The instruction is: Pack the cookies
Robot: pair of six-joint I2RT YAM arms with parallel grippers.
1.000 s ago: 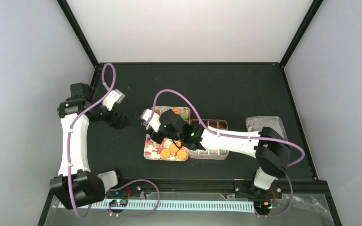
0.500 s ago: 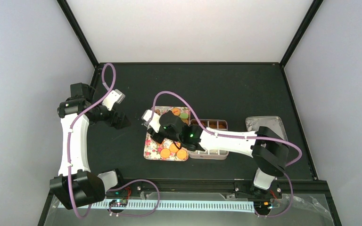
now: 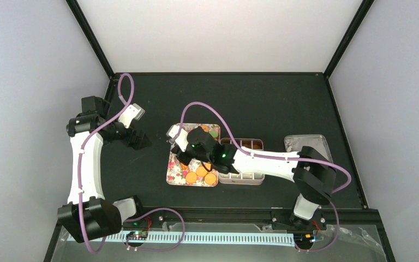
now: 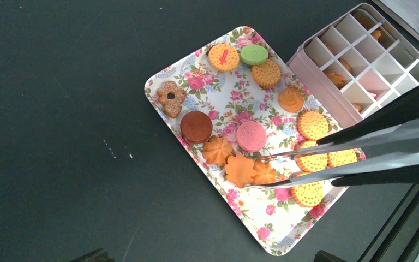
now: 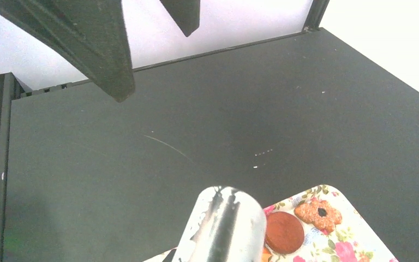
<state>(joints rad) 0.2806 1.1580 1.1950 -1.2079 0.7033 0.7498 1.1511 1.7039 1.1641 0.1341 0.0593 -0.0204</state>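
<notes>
Jaws of the right gripper (image 4: 327, 162) pinch metal tongs (image 4: 371, 140), whose tips straddle an orange swirl cookie (image 4: 263, 172) among the cookies (image 4: 312, 124) spread on the flower-patterned tray (image 4: 218, 103). A few more sit in the pink divided box (image 4: 319, 73) touching it. Over the dark worktop (image 4: 60, 109), well left of the tray, the left gripper (image 3: 140, 141) hangs with jaws wide.

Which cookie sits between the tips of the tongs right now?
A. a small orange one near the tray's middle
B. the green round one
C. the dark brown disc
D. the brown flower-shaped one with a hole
A: in the left wrist view the two tips of the tongs straddle a small orange cookie lying near the middle of the flowered tray.
</notes>
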